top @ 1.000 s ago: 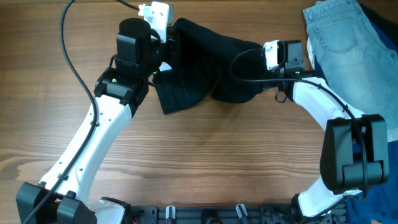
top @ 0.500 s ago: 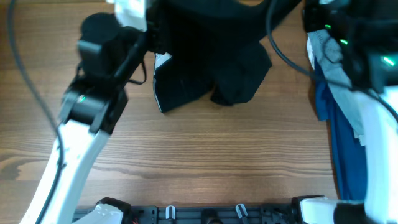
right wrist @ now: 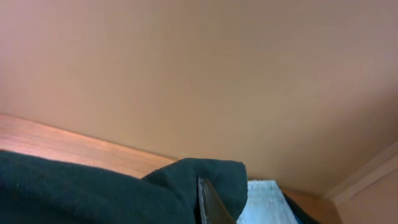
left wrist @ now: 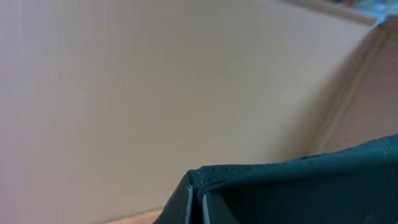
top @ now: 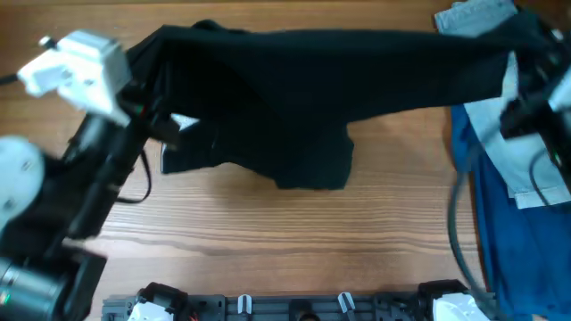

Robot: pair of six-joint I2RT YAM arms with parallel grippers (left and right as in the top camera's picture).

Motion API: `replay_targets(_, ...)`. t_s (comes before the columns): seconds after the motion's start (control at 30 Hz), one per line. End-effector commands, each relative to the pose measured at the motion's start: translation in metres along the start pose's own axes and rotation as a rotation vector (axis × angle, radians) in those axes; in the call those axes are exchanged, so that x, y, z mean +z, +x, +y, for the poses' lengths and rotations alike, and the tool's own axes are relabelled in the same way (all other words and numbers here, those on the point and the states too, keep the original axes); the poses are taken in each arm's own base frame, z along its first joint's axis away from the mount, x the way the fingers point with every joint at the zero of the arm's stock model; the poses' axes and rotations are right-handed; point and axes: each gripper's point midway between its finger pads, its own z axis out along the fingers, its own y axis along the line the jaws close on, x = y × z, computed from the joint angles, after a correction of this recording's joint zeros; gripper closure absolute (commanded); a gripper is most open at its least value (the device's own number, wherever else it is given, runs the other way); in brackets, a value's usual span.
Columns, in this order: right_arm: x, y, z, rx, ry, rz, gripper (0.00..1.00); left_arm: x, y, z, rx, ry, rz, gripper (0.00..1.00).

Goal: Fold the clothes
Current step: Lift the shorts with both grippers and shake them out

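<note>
Stretching between the two grippers, the plain black soft-fabric garment (top: 294, 80) hangs as a wide band above the brown wooden table (top: 268, 241), running from the far left corner across to the far right corner. Its upper edge is drawn nearly straight. Below that, the cloth sags into a loose lobe over the middle of the table, and the overhead view does not show whether that lowest fold touches the wood. A small white patch (top: 184, 122) shows against the black near the garment's left end.

The left gripper (left wrist: 194, 193) has its fingers pressed together on a folded corner of the black fabric, which drapes away to the right in the left wrist view. The right gripper (right wrist: 207, 196) likewise pinches the black garment: cloth is bunched over its one visible dark finger and trails off to the left.

In the overhead view the left arm (top: 80, 169), white and black, reaches up from the near left corner. The right arm (top: 544, 102) is only partly in view at the right edge.

A light blue denim garment (top: 473, 16) lies at the far right corner, partly under the raised black cloth. A royal blue garment (top: 489, 232) lies along the right edge, near the right arm.
</note>
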Motion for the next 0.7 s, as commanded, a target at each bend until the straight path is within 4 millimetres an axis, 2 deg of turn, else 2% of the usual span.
replay_targets(0.0, -0.026, -0.011, -0.014, 0.003, 0.079, -0.053, 0.96, -0.022, -0.029, 0.007, 0.016, -0.057, -0.087, 0.96)
replay_targets(0.1, -0.021, -0.015, -0.015, 0.001, 0.082, -0.065, 0.96, -0.013, -0.024, 0.009, 0.018, -0.062, -0.069, 0.96)
replay_targets(0.17, 0.001, -0.013, -0.015, -0.024, 0.077, -0.043, 0.96, 0.005, -0.013, 0.014, 0.017, -0.075, -0.033, 0.96)
replay_targets(0.27, 0.064, 0.002, -0.011, -0.025, 0.044, 0.033, 0.96, 0.054, 0.02, 0.022, 0.039, -0.086, 0.056, 0.96)
replay_targets(0.3, 0.097, 0.015, -0.007, -0.04, 0.018, 0.077, 0.96, 0.079, 0.04, 0.028, 0.038, -0.098, 0.1, 0.96)
replay_targets(0.4, 0.157, 0.047, -0.003, -0.045, -0.005, 0.172, 0.96, 0.122, 0.078, 0.044, 0.039, -0.147, 0.175, 0.96)
replay_targets(0.43, 0.185, 0.065, 0.0, -0.045, -0.016, 0.213, 0.96, 0.137, 0.093, 0.052, 0.046, -0.179, 0.199, 0.96)
replay_targets(0.57, 0.247, 0.108, 0.011, -0.039, -0.057, 0.289, 0.96, 0.178, 0.142, 0.073, 0.07, -0.225, 0.271, 0.96)
replay_targets(0.67, 0.291, 0.131, 0.015, -0.037, -0.057, 0.287, 0.96, 0.205, 0.177, 0.095, 0.067, -0.257, 0.306, 0.96)
